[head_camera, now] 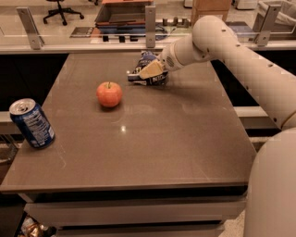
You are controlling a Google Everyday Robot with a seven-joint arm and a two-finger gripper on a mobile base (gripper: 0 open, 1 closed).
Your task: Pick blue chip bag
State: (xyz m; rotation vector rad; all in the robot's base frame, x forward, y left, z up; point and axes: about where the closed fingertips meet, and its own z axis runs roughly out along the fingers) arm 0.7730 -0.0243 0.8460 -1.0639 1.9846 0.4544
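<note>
gripper [151, 71]: on the bag, cannot tell whether clenched | blue chip bag [155, 79]: crumpled glossy navy foil, white lettering unreadable, directly beneath gripper | apple [109, 94]: round, red-orange, left of gripper | soda can [31, 123]: blue cylinder, silver top, far left

Looks like an office or lab space: a rolling desk chair [60, 9] on a pale floor out back, and metal divider posts [150, 25] behind the brown worktop [138, 139]. The robot's hand [151, 70] is low near the worktop's far edge.
</note>
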